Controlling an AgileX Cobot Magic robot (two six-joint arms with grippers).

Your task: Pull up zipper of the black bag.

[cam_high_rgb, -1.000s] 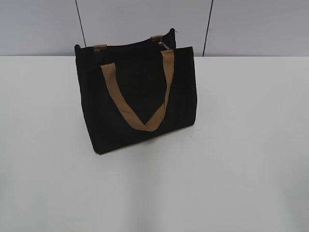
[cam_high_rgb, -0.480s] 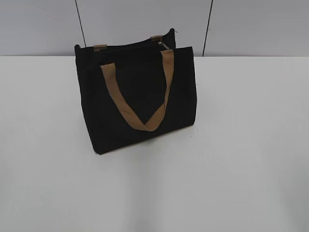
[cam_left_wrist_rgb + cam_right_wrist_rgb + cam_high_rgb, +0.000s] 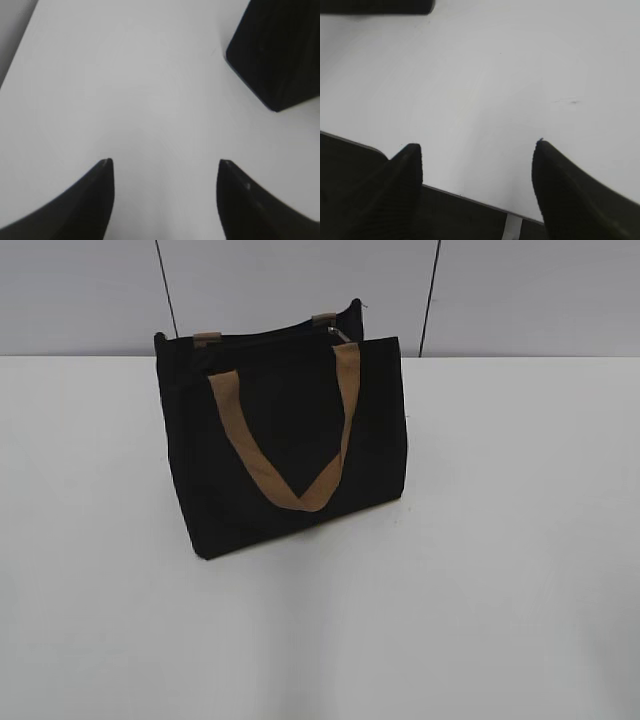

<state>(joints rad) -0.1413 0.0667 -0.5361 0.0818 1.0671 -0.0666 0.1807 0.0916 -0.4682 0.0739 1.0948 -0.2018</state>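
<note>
Bag (image 3: 285, 440) upright on table (image 3: 500, 540); left gripper (image 3: 162, 172) and right gripper (image 3: 477, 152) apart from bag, jaws spread, empty.

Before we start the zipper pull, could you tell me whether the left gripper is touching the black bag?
Apart. In the left wrist view the left gripper is open over bare white table, and the black bag sits well beyond its fingertips.

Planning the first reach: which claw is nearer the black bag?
Left, likely. The left claw has the black bag ahead to its right; the right claw sees only a dark strip far ahead.
</note>
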